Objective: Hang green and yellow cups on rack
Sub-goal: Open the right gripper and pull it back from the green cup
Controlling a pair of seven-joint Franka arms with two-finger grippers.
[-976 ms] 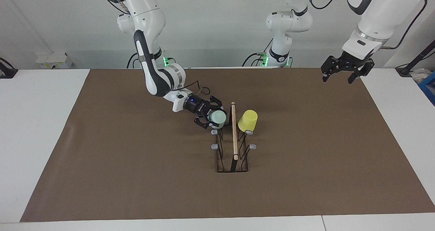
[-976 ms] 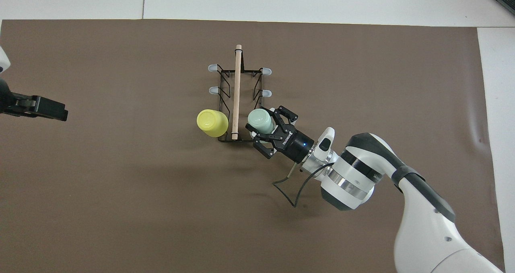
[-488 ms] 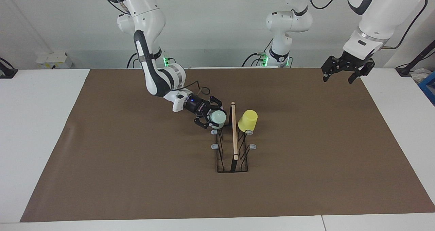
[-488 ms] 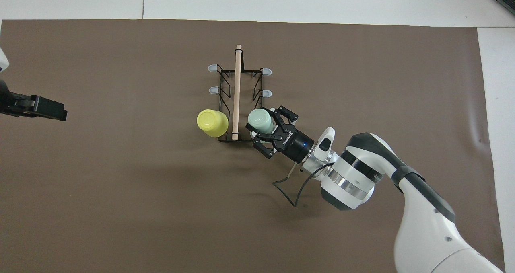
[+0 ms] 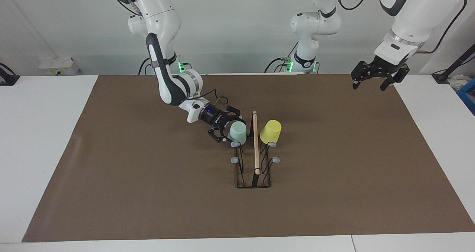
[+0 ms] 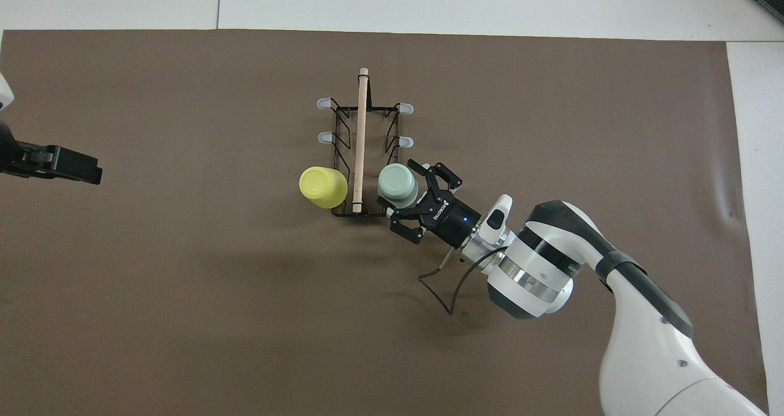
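Since the earlier frame my right gripper (image 5: 224, 128) has let go of the green cup (image 5: 238, 131) and backed off a bit toward its own end of the desk (image 5: 44, 140); its fingers are spread open w/ the cup still between them, low over the brown mat (image 5: 148, 177). Green cup now sits upside down on the rack (image 5: 254, 159), on the prong nearest the robots on the right arm's side, bottom tipped up. Wooden rod (image 5: 255, 142) runs along the rack top between both cups. Yellow cup (image 5: 270, 131) hangs upside down on the matching prong on the left arm's side, same place as before. The other four grey-tipped prongs are bare. Left gripper (image 5: 374, 82) waits up high over the mat edge at its end of the desk, fingers apart, holding nothing.
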